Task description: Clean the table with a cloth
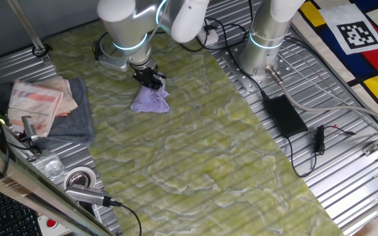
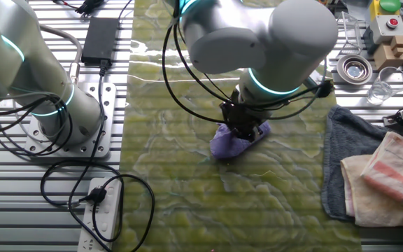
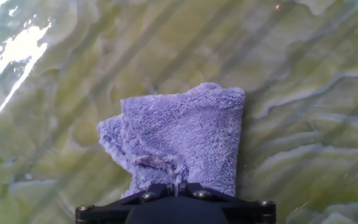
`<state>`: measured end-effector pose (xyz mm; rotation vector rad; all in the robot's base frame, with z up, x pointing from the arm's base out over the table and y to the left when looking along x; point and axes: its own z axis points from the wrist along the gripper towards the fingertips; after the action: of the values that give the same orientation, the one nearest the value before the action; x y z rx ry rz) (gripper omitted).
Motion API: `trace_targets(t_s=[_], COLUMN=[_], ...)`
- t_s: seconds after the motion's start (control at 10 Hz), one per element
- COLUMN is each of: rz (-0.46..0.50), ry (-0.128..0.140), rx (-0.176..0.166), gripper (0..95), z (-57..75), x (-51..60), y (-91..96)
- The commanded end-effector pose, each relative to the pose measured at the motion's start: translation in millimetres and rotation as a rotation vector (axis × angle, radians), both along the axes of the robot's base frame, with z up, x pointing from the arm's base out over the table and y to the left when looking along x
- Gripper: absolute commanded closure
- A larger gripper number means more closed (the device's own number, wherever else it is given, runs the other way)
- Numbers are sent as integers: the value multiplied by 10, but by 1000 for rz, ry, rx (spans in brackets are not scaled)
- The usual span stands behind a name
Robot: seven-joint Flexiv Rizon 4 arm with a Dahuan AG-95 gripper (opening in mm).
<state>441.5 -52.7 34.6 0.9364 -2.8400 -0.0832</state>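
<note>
Cloth (image 1: 151,100), a small lilac fleecy piece, lies bunched on the table (image 1: 195,151) toward its far end in one fixed view, just under the arm's wrist. No brand, label or writing can be read on it or on the marbled covering. The only marking in sight is a black-and-white square code tag (image 1: 355,35) on the coloured mat beyond the metal panels, and it carries no letters. In the hand view the cloth (image 3: 179,140) fans out away from the fingers, its long axis running from the pinched corner outward, with one straighter edge on the right and a ragged, folded edge on the left. The gripper (image 1: 151,79) is pressed together on the cloth's near corner, holding that corner slightly above the table. Folded towels (image 1: 44,105) sit well apart, on the ribbed metal beside the table.
</note>
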Motion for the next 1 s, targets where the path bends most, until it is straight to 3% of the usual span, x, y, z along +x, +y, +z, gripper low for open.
trace_targets(t_s=[0.1,0.6,1.0], rz=[-44,19,69], ry=[0,18,41], rx=[-7,-1,0], gripper=[950,950,950], z=[12,12,52], x=[-15,-15,-96], y=[-4,-4,-200])
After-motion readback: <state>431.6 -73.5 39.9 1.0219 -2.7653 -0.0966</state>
